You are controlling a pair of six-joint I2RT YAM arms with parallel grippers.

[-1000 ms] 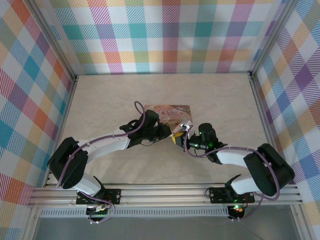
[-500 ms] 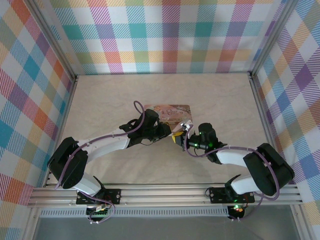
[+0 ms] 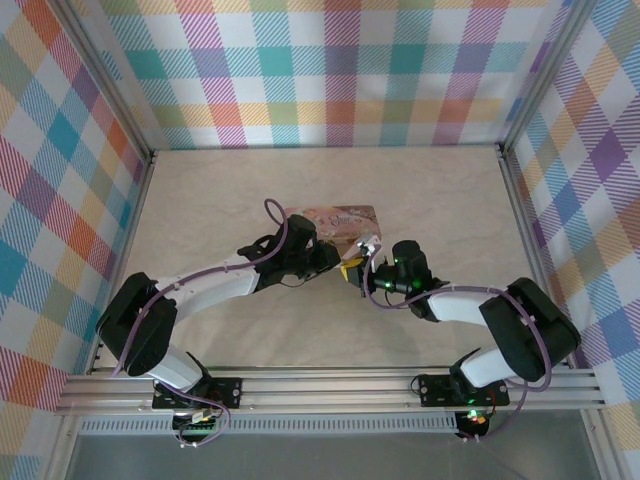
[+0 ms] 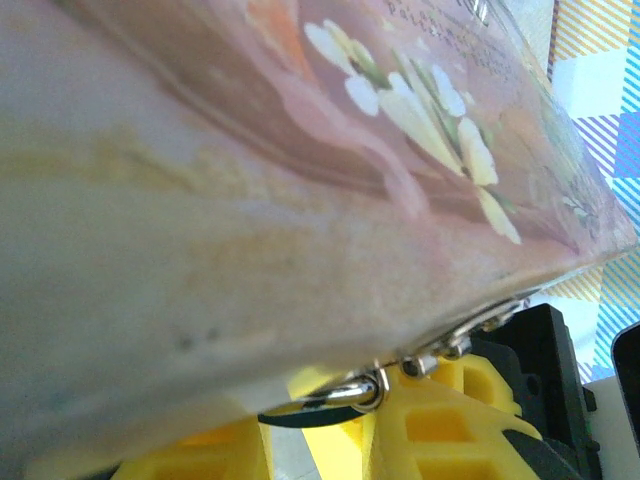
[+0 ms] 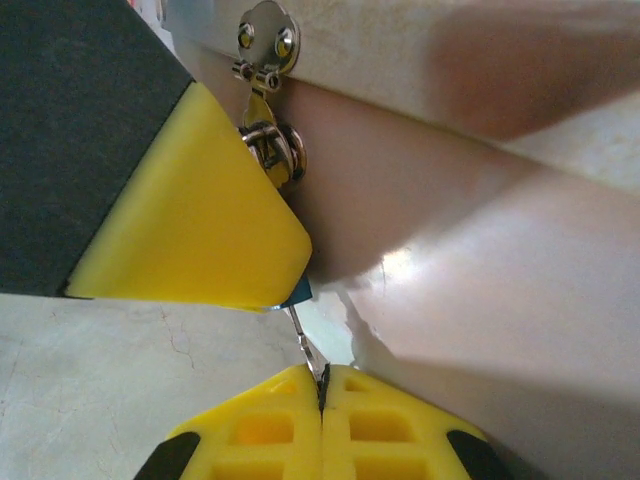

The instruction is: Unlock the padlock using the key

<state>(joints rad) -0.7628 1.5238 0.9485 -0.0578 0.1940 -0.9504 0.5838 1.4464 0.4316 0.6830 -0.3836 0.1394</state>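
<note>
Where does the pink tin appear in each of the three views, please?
Top external: pink tin near the picture's centre, just above the middle.
Left wrist: tin very close, across top and left.
Right wrist: tin along top and right.
Shared landmark: its silvery hasp.

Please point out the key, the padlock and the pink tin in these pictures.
key [image 5: 308, 348]: right wrist view, on its thin shaft.
padlock [image 5: 298, 292]: right wrist view, on the blue corner of its body.
pink tin [image 3: 330, 217]: top external view, on its illustrated lid.
</note>
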